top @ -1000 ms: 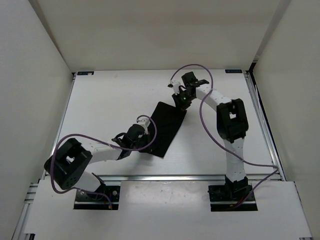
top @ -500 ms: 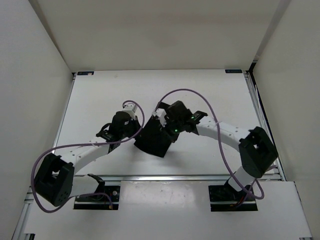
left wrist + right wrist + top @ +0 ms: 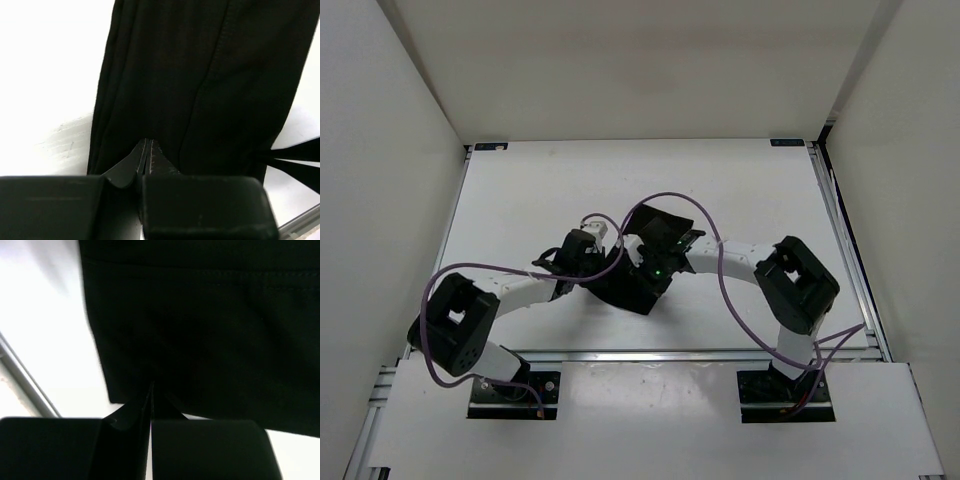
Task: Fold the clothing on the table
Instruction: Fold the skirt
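Both pairs of jaws are pressed together on fabric. The left gripper (image 3: 148, 151) pinches one edge of the clothing (image 3: 200, 75), and the right gripper (image 3: 151, 397) is clamped on another edge, its tips lost in the dark cloth.

From above, the two wrists meet over the garment near the middle of the table (image 3: 540, 190) and cover much of it. Black fingers against black fabric make the exact grip points hard to pick out there. Only a near corner and a raised flap behind the right wrist show plainly. How many layers lie under the arms cannot be told. Each wrist view cuts the cloth off at the top of the frame. The left wrist view shows long seams and folds running away from the fingers, and the right wrist view shows a stitched hem across the top.

White tabletop shows all round the garment, widest toward the left and right sides. The near rail (image 3: 650, 352) lies close to the garment's near corner, and the right side rail (image 3: 845, 250) is well apart. Walls (image 3: 390, 150) close in the left, far and right sides. A purple cable (image 3: 665, 197) loops over the right wrist.
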`<state>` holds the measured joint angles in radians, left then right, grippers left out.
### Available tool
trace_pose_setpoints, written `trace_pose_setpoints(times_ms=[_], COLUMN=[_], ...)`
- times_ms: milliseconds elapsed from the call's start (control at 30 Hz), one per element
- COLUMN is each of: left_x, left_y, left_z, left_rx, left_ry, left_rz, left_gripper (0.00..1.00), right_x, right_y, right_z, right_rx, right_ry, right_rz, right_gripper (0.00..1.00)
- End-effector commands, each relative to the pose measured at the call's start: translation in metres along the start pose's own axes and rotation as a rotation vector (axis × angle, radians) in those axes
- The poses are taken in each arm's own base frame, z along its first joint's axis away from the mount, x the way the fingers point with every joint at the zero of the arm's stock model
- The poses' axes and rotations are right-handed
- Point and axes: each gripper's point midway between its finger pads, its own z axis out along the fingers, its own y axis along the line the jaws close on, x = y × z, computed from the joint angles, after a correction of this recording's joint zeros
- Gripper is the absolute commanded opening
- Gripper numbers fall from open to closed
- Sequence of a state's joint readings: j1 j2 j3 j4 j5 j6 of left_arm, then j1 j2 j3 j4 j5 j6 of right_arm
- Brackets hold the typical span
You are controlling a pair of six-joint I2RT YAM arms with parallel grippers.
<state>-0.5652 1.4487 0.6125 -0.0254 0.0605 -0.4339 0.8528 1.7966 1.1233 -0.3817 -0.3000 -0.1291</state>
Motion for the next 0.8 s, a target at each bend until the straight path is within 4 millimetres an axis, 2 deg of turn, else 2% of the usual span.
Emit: trace_pose_setpoints(times_ms=[0,167,200,333,400,467,500,567,600,633,700,733,767], left_x=[-0.002,0.013,0.022,0.039,0.057,0.071,0.075,0.09,0.093,0.094,0.088,0.092,0.073], left_y=[0.001,0.002,0.003,-0.011,-0.021,-0.03,-0.037,-0.043,-0.051,-0.057,-0.079,-0.079,-0.095], left_z=[0.001,0.006,0.007,0.006,0.003,0.0,-0.001,-0.004,-0.005,-0.007,-0.011,-0.012,-0.018], left_rx=[-0.005,-0.045,-0.049,-0.007,0.017,0.043,0.066,0.098,0.127,0.145,0.242,0.241,0.305], left_ry=[0.001,0.065,0.095,0.133,0.169,0.194,0.197,0.225,0.225,0.231,0.198,0.197,0.121], left_rz=[-0.015,0.005,0.006,-0.001,0.014,0.019,0.018,0.014,0.014,-0.001,0.018,0.029,0.046], left_gripper=[0.0,0.0,0.0,0.0,0.0,0.0,0.0,0.0,0.0,0.0,0.0,0.0,0.0], right_x=[-0.003,0.017,0.021,0.046,0.058,0.079,0.079,0.095,0.092,0.099,0.096,0.096,0.087], right_y=[-0.014,-0.023,-0.024,-0.028,-0.033,-0.035,-0.037,-0.043,-0.044,-0.046,-0.051,-0.047,-0.046], right_z=[0.01,0.013,0.014,0.006,-0.001,-0.007,-0.012,-0.019,-0.026,-0.03,-0.039,-0.044,-0.054], right_rx=[0.073,0.071,0.077,0.08,0.092,0.099,0.104,0.108,0.111,0.115,0.124,0.114,0.104], right_ry=[0.02,0.111,0.126,0.17,0.183,0.205,0.191,0.196,0.166,0.165,0.12,0.089,0.022], right_rz=[0.014,0.071,0.088,0.106,0.122,0.154,0.151,0.187,0.197,0.198,0.193,0.177,0.16], right_gripper=[0.0,0.0,0.0,0.0,0.0,0.0,0.0,0.0,0.0,0.0,0.0,0.0,0.05])
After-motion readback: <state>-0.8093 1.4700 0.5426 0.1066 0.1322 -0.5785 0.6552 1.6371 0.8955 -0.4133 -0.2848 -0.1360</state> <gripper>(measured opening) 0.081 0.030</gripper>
